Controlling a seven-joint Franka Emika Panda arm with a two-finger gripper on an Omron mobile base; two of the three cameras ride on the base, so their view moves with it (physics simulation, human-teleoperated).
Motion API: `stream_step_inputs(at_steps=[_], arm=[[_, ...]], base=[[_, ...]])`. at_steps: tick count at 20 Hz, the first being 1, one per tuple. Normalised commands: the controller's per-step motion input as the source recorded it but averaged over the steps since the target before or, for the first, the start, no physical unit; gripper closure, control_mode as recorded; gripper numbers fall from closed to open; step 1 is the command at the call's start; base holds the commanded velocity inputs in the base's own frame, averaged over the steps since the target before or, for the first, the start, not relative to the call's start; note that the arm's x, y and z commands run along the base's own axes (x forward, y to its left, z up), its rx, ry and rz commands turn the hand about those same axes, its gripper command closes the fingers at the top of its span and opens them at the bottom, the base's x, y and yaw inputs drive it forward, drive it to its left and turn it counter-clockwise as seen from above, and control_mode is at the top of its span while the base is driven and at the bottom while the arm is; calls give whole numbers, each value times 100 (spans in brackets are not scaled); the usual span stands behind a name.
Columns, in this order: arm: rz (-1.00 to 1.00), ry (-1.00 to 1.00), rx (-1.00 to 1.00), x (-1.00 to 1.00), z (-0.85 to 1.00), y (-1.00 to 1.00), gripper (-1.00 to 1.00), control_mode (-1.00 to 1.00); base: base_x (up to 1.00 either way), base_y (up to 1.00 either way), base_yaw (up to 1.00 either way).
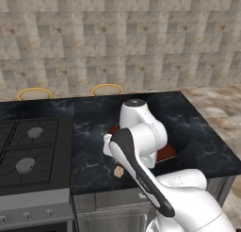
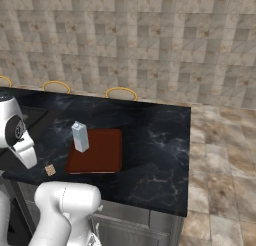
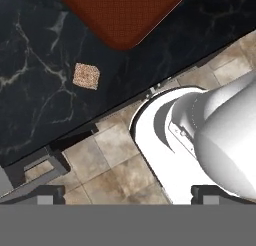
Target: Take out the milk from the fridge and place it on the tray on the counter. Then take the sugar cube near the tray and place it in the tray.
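The milk (image 2: 80,137) stands upright on the left part of the reddish-brown tray (image 2: 102,152), which lies on the black counter (image 2: 155,135). In the left base view my arm covers most of the tray (image 1: 168,153). The sugar cube (image 2: 50,170) lies on the counter just off the tray's near left corner, close to the front edge (image 1: 118,171). In the hand view, my gripper (image 3: 129,194) is open and empty, its fingertips (image 3: 46,193) wide apart. It looks down over the counter's front edge, with the sugar cube (image 3: 86,75) and a tray corner (image 3: 125,15) ahead. The fridge is out of view.
A black gas stovetop (image 1: 28,151) takes up the counter's left end. Three yellow-rimmed chair backs (image 1: 107,89) rise behind the counter's far edge. Tiled floor (image 2: 220,155) lies to the right of the counter. My own white base (image 3: 200,135) sits right below the hand.
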Motion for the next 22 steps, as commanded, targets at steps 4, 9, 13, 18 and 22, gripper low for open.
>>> stream_step_inputs(at_steps=[4,9,13,18,22], arm=[[-8,0,-6,2,-32,-9,-100,-100],[-6,0,-2,8,-24,-22,-100,-100],[-2,0,0,29,-17,-11,-100,-100],[0,0,0,38,-20,0,-100,-100],[0,1,0,35,-23,0,-100,-100]], base=[[0,0,0],[0,0,0],[0,0,0],[0,0,0],[0,0,0]])
